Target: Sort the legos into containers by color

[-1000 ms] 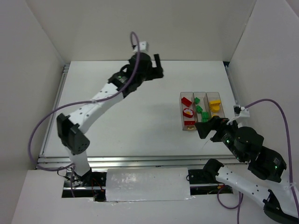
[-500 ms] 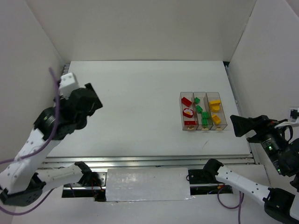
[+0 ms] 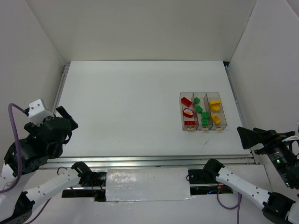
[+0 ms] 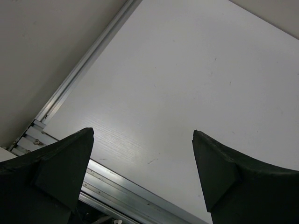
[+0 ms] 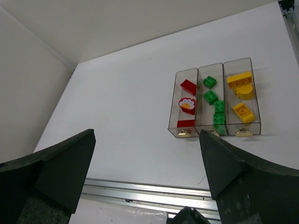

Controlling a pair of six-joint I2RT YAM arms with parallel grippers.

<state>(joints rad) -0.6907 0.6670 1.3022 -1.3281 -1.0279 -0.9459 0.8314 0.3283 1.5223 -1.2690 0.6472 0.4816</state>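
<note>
Legos (image 5: 210,97) are all inside the containers (image 5: 172,103), on the right side of the table (image 3: 131,102), about mid-depth. I count three red in the left-hand one, including the red piece (image 5: 187,104) with the round white face, then four green in the middle one and three yellow in the right-hand one. Every brick I can see matches its neighbours in colour, and none looks propped on a dividing wall. Left gripper (image 4: 142,135) hangs at the near-left corner above the rail (image 4: 117,186), jaws wide with nothing between them. Right gripper (image 5: 147,135) sits off the near-right corner, well apart from the containers, jaws wide and empty too, with its camera looking straight at the row. My read is that the sort is done and the step in hand is check and park. To do that well, confirm all three colours from the right wrist view and keep both arms low-risk and away from the row. Those clear bins look light and would likely slide on a nudge. If a fix is needed, the right arm is nearer. It should come straight down with the jaws narrowed and lined along the bin's length.
</note>
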